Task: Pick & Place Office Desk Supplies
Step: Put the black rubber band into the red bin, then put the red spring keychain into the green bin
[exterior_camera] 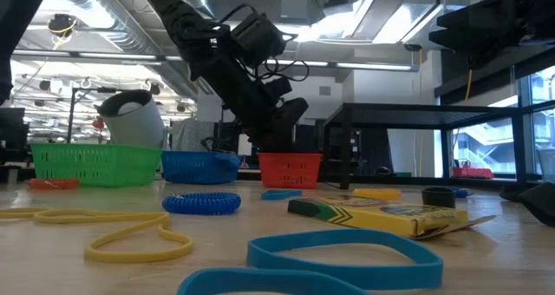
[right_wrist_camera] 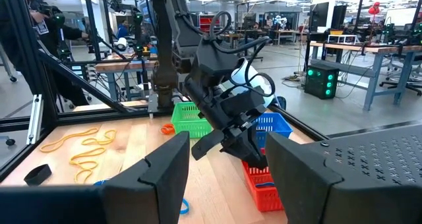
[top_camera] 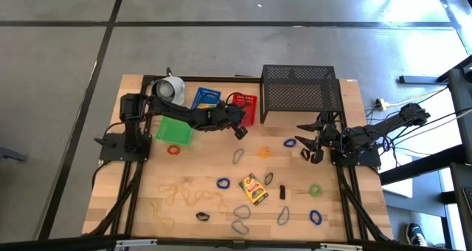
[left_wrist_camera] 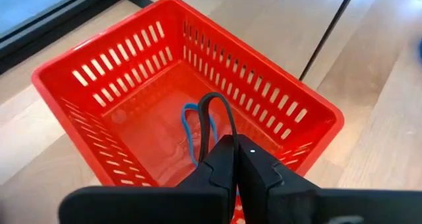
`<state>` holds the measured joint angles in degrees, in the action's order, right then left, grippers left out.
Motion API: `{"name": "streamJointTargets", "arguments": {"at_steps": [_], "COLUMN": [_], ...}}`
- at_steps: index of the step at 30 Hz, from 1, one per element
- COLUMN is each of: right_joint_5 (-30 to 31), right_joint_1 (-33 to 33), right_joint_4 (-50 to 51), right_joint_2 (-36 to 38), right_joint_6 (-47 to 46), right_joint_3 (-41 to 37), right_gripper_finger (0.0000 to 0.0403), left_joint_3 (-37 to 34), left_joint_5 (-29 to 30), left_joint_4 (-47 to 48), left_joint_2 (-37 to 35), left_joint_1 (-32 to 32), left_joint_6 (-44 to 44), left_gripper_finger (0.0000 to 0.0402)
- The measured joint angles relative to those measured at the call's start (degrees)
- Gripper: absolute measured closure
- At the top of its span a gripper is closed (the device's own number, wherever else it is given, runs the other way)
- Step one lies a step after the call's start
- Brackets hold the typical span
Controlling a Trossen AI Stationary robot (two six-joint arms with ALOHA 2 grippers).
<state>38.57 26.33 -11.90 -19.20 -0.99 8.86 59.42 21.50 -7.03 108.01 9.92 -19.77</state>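
Black band (left_wrist_camera: 216, 112) pinched in closed left gripper (left_wrist_camera: 236, 159) above red basket (left_wrist_camera: 86, 76), blue band (left_wrist_camera: 192, 128) lying inside basket, right gripper (right_wrist_camera: 227, 168) half open and empty near mesh rack (top_camera: 299, 88), crayon box (top_camera: 254, 189) mid-table among loose bands

The left arm reaches from its base at the left edge of the surface toward the far middle, elbow bent, wrist pitched downward. Its tool (left_wrist_camera: 235, 159) slants down with both dark fingers pressed together; a thin dark loop (left_wrist_camera: 217, 115) stands pinched between their tips. The right arm sits folded low by the right edge, its tool (top_camera: 310, 149) aimed inward across the surface, its fingers (right_wrist_camera: 165, 174) half open with nothing between them.
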Motion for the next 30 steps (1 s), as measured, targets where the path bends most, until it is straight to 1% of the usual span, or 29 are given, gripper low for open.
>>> {"name": "streamJointTargets", "arguments": {"at_steps": [3,12,18,23,28,30], "right_joint_5": [0.00,0.00,0.00,0.00,0.00,-0.02], "right_joint_1": [0.01,0.02,0.01,0.01,0.01,0.00], "right_joint_4": [0.00,-0.01,0.00,-0.02,0.00,-0.02], "right_joint_2": [0.00,0.00,0.00,0.00,0.00,0.00], "right_joint_6": [0.01,0.02,0.02,0.02,0.02,0.02], "right_joint_3": [0.00,0.00,0.00,0.00,0.00,0.00], "right_gripper_finger": [0.0202,0.0202,0.0202,0.0201,0.0201,0.0201], "left_joint_3": [0.00,0.00,0.86,1.68,1.83,1.82], "left_joint_5": [1.22,1.51,1.48,1.09,-4.88,-7.09], "left_joint_4": [0.00,-1.30,-3.52,-3.49,-0.50,3.53], "left_joint_2": [0.00,-0.32,-1.15,-4.54,-9.87,-12.32], "left_joint_1": [-0.31,-1.01,-1.12,-2.47,-5.56,-7.49], "left_joint_6": [0.00,0.18,4.68,7.04,5.86,4.62], "left_gripper_finger": [0.0378,0.0310,0.0276,0.0268,0.0273,0.0275]}}
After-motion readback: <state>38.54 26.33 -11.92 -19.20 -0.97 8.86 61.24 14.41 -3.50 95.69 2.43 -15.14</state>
